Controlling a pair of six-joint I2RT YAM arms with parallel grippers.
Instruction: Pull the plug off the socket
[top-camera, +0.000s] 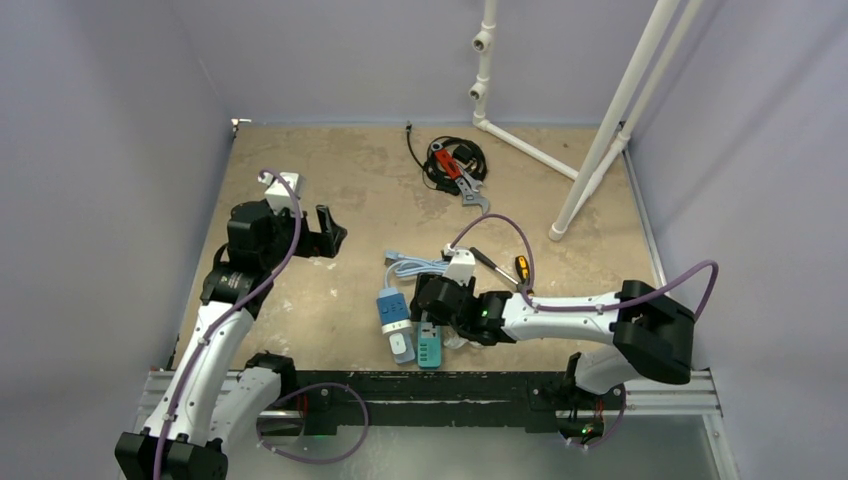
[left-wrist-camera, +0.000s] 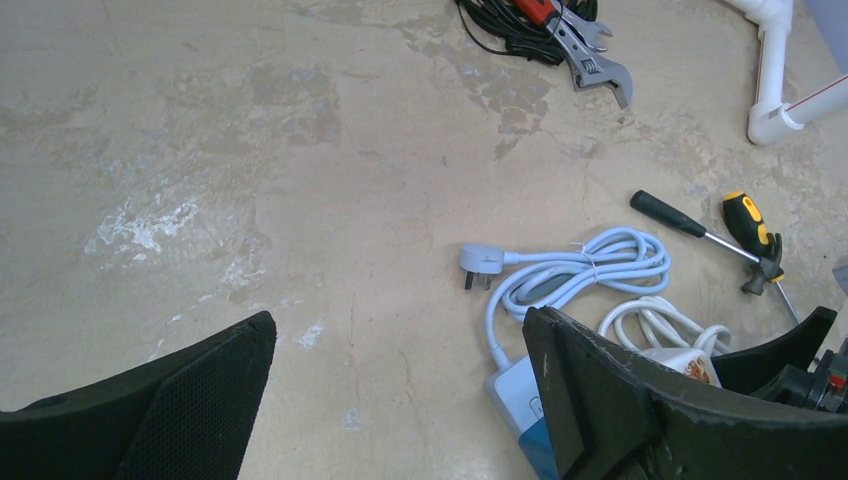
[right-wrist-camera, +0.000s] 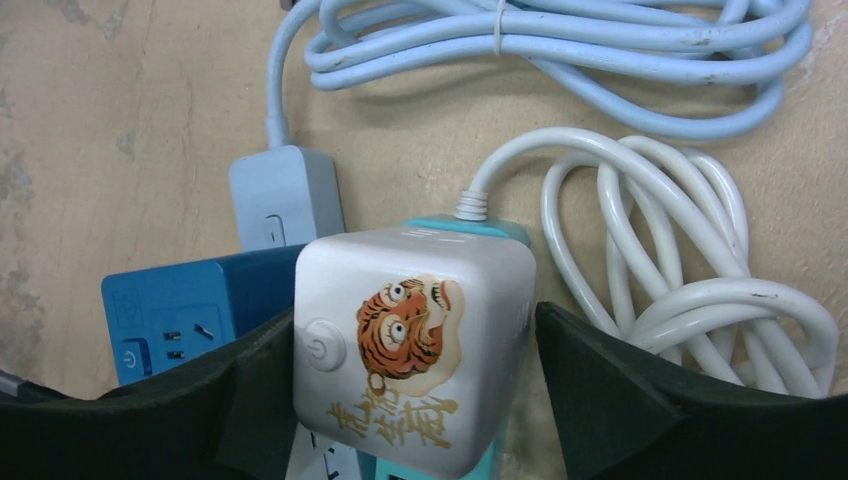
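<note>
My left tool (top-camera: 329, 232) hangs over the table (top-camera: 300, 170), jaws apart; my right tool (right-wrist-camera: 415, 400), also apart, brackets the tiger-printed plug (right-wrist-camera: 400, 290) beside the blue socket strip (right-wrist-camera: 185, 320). Best to clamp squarely, then pull straight
</note>
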